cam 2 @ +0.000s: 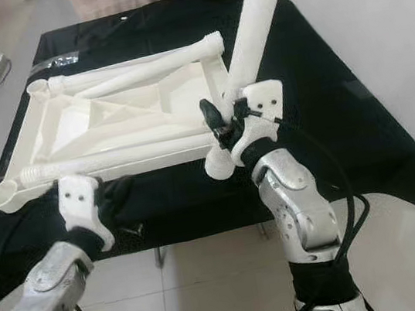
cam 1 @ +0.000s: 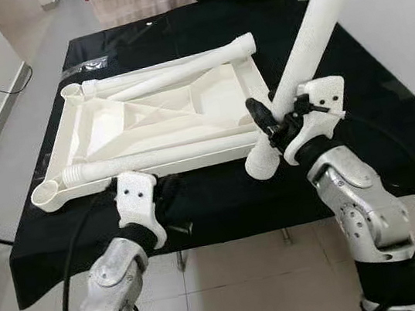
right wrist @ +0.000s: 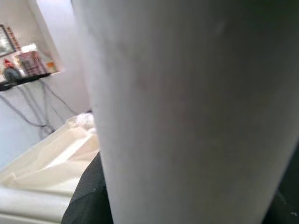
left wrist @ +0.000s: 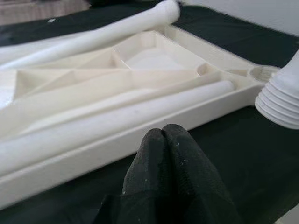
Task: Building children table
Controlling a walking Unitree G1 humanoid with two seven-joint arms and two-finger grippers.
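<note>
On the black-draped table (cam 1: 222, 200) the white tabletop (cam 1: 164, 123) lies underside up so its corner sockets face you — your right gripper (cam 1: 275, 126) clamps a table leg (cam 1: 307, 39) upright just beside its near corner, while your left gripper (left wrist: 170, 149), fingers pressed together empty, waits at its near edge.

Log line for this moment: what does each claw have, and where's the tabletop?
right claw: shut on table leg, raised, tilted | left claw: shut, empty, by near edge | tabletop: upside down on black table

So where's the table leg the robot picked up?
The leg is in the right gripper, tilted up over the right side of the black table, its threaded end by the near right corner of the tabletop.
</note>
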